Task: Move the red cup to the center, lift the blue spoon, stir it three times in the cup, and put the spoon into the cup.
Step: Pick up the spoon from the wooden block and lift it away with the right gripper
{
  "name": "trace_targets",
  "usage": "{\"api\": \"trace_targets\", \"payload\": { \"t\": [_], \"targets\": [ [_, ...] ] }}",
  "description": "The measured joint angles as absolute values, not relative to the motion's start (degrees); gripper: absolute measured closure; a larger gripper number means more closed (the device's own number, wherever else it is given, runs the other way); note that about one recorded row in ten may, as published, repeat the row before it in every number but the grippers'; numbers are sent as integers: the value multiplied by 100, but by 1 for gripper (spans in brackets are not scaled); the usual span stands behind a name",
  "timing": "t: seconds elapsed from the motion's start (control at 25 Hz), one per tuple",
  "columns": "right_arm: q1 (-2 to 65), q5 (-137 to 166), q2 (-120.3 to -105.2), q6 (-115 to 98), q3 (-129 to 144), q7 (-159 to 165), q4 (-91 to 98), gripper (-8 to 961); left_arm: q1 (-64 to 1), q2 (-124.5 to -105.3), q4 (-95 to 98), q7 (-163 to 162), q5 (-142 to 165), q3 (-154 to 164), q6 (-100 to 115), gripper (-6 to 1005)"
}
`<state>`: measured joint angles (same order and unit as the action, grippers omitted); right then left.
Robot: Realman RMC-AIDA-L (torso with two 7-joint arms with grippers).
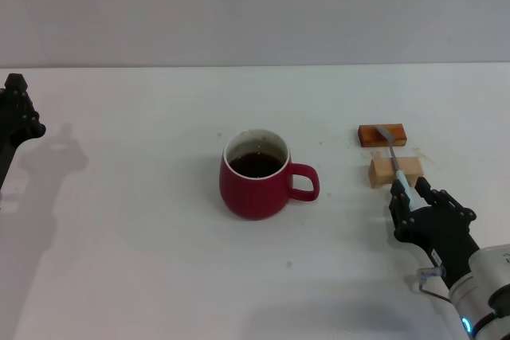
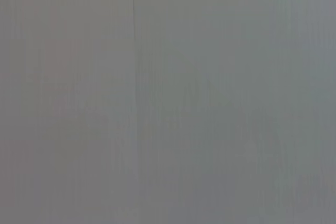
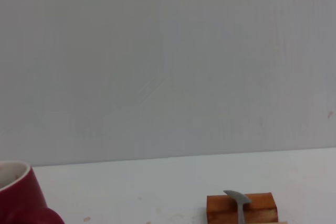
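Note:
The red cup stands upright mid-table with dark liquid inside and its handle toward the right; part of the red cup also shows in the right wrist view. The blue spoon lies across two blocks, its grey bowl on the farther one and its pale blue handle pointing toward me. The spoon's bowl also shows in the right wrist view. My right gripper is at the handle's near end, closed on it, with a finger on each side of it. My left gripper is parked at the table's far left edge.
An orange-brown block and a light wooden block sit right of the cup, under the spoon. The orange-brown block also shows in the right wrist view. The left wrist view is a blank grey surface.

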<state>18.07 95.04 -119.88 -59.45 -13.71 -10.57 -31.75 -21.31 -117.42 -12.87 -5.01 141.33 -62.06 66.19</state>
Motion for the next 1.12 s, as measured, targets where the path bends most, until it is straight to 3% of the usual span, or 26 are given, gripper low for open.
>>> {"api": "trace_targets", "payload": {
  "t": [1.12],
  "targets": [
    [1846, 9492, -11988, -5812, -1371, -995, -3128, 679, -2160, -11748, -1273, -501, 14133, -6223, 6648, 998]
  ]
}}
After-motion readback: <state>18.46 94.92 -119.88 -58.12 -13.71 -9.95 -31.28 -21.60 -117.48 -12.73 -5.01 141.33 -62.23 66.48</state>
